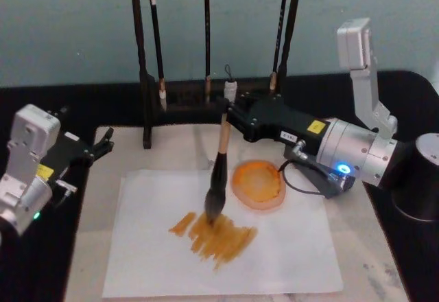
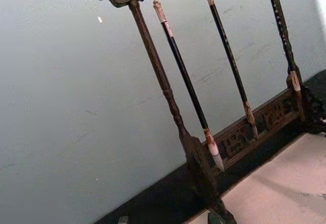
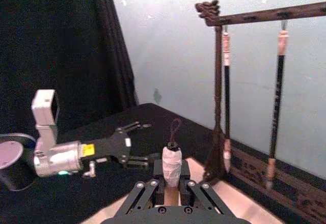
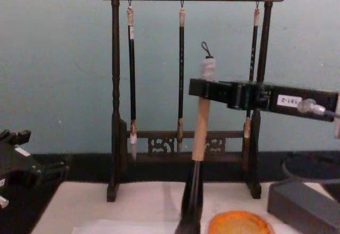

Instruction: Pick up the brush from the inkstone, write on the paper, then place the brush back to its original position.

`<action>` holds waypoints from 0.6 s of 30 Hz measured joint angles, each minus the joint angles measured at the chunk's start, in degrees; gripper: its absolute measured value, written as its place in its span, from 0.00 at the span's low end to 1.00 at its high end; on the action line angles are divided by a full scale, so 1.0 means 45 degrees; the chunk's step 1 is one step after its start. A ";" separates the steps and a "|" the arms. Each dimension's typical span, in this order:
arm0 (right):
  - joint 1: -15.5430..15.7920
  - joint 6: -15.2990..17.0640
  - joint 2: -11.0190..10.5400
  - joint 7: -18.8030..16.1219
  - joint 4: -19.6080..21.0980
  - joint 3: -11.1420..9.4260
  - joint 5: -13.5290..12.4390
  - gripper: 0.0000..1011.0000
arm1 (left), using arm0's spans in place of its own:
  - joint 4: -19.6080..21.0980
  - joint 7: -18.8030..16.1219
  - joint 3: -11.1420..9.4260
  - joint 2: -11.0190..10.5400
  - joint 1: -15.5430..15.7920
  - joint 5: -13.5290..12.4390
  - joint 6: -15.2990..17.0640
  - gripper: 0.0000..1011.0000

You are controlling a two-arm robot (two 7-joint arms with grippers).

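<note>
Right arm's fingers (image 1: 236, 115) clamping brush (image 1: 221, 165) near handle top. Bristles below fingers pressing onto paper (image 1: 288, 254) amid ochre strokes (image 1: 214, 235): writing looking well underway. Inkstone (image 1: 258, 184) just beside tip, awaiting brush's return. Left arm's fingers (image 1: 104, 143) idling spread, well apart.

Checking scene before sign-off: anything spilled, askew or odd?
Nothing spilled or damaged. Only oddity: the strokes under the brush, held by the right gripper, are an overlapping orange-brown scribble on the paper. The left gripper sits idle at left.
</note>
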State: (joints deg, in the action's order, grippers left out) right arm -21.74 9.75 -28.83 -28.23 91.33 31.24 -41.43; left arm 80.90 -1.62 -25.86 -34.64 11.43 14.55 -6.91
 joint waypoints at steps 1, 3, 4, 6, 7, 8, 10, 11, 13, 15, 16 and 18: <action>-0.0005 0.0005 0.0014 -0.0034 0.0011 0.0020 -0.0015 0.15 | 0.0000 0.0000 0.0000 0.0000 0.0000 0.0000 0.0000 1.00; -0.0024 0.0049 0.0045 -0.0127 0.0031 0.0086 -0.0074 0.15 | 0.0000 0.0000 0.0000 0.0000 0.0000 0.0000 0.0000 1.00; -0.0044 0.0087 0.0066 -0.0198 0.0047 0.0158 -0.0115 0.15 | 0.0000 0.0000 0.0000 0.0000 0.0000 0.0000 0.0000 1.00; -0.0061 0.0119 0.0088 -0.0261 0.0058 0.0235 -0.0145 0.15 | 0.0000 -0.0001 0.0000 0.0000 0.0000 0.0000 0.0000 1.00; -0.0078 0.0156 0.0101 -0.0307 0.0062 0.0303 -0.0170 0.15 | 0.0000 -0.0001 0.0000 0.0000 0.0000 0.0000 0.0000 1.00; -0.0083 0.0176 0.0106 -0.0335 0.0063 0.0338 -0.0190 0.15 | -0.0001 -0.0001 -0.0001 0.0000 -0.0001 0.0001 0.0000 1.00; -0.0094 0.0231 0.0120 -0.0392 0.0062 0.0435 -0.0243 0.15 | 0.0000 -0.0001 0.0000 0.0000 0.0000 0.0000 0.0000 1.00; -0.0098 0.0246 0.0122 -0.0406 0.0063 0.0464 -0.0256 0.15 | 0.0000 0.0000 -0.0001 0.0000 0.0000 0.0000 0.0000 1.00; -0.0104 0.0271 0.0124 -0.0436 0.0047 0.0531 -0.0294 0.15 | 0.0000 -0.0001 0.0000 0.0000 0.0000 0.0000 0.0001 1.00; -0.0106 0.0281 0.0117 -0.0437 -0.0004 0.0585 -0.0310 0.15 | 0.0000 0.0000 0.0000 0.0000 -0.0001 0.0000 0.0000 1.00; -0.0106 0.0281 0.0112 -0.0434 -0.0026 0.0598 -0.0311 0.15 | 0.0000 -0.0001 0.0000 0.0000 0.0000 0.0000 0.0000 1.00; -0.0116 0.0276 0.0102 -0.0403 -0.0098 0.0621 -0.0302 0.15 | 0.0000 0.0000 0.0000 0.0000 0.0001 0.0000 0.0000 1.00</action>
State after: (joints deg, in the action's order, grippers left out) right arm -22.27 10.99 -28.37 -30.04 90.88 34.04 -42.79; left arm 80.90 -1.62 -25.86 -34.65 11.44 14.55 -6.91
